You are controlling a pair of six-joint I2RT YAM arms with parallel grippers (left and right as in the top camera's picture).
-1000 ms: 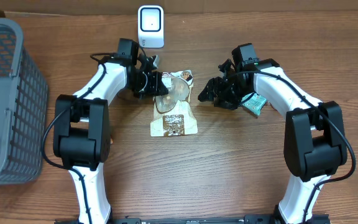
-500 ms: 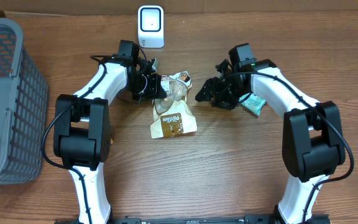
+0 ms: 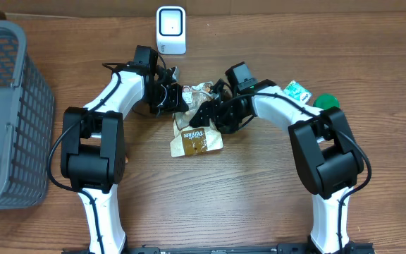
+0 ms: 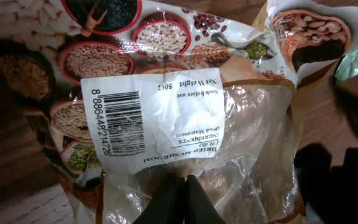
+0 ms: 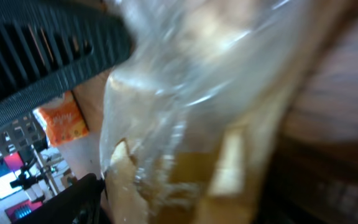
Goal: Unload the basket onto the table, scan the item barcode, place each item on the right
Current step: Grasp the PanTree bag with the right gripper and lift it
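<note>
Pouch (image 3: 197, 138) of dried mushroom lies near the middle of the wooden worktop (image 3: 245, 197), a little toward the back. Its upper end is crumpled and its brown printed lower end lies flat on the wood.

From the left, the left claw (image 3: 177, 99) has hold of it. In the left wrist view its 2 fingers (image 4: 166, 202) are pressed together on the pouch's clear plastic at the bottom of the picture. Facing that camera is a white label (image 4: 166, 106) with a barcode (image 4: 117, 121) at its left end, the print upside down. Around the label are pictures of beans and grains in bowls.

From the right, the right claw (image 3: 203, 115) reaches in and hangs over the pouch's right side, close to the left one. In the right wrist view its fingers stand apart, 1 ribbed black finger (image 5: 48, 43) across the top left and the other low at the left edge. Shiny clear plastic fills the space just ahead of them. That picture is blurred, so I cannot tell whether either finger touches the plastic.

A white scanner (image 3: 170, 29) stands upright at the back edge, behind the pouch and apart from it. A grey mesh basket (image 3: 9, 92) takes up the far left. Beside the right arm lie a small teal and white packet (image 3: 297, 90) and a green round thing (image 3: 325, 101), just beside each other.
</note>
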